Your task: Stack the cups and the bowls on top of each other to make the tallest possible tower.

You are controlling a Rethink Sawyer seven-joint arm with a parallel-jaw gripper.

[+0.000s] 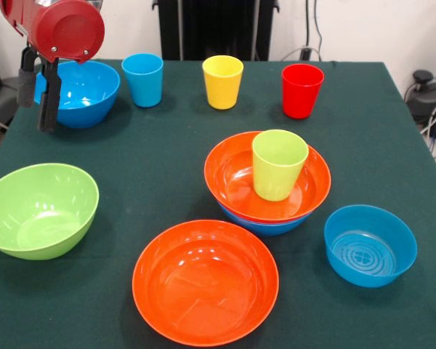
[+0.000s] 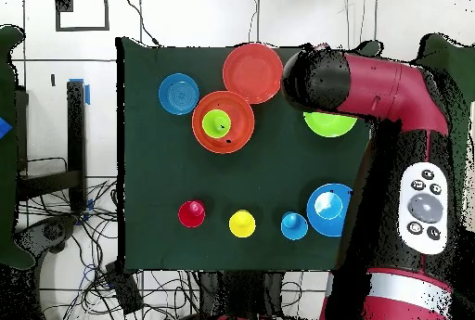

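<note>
Gripper (image 1: 38, 98) hangs at the upper left of the front view, its dark fingers pointing down with a gap between them and nothing in their grasp, high above the near side of the lime green bowl at the left of the table (image 1: 152, 156).

I judge the step in hand to be fetching the next piece for the tower (image 1: 269, 185). That tower sits right of centre in the front view: a blue bowl showing only as a sliver of rim under a wide orange bowl (image 1: 236, 178), with the lime green cup (image 1: 278, 164) standing upright inside the orange one. The lime green bowl (image 1: 38, 209) at the left edge looks to me the sensible pick. I would come down over its rim, pinch one wall, lift straight up, and set it centred over the green cup, since an off-centre bowl on so narrow a cup could tip.

Everything is glossy plastic, so I expect it to slip in a light pinch. The blue cup (image 1: 143, 79), yellow cup (image 1: 222, 81) and red cup (image 1: 301, 90) stand in a row along the top; the second orange bowl (image 1: 206, 283) and the smaller blue bowl (image 1: 370, 245) lie low in the frame
</note>
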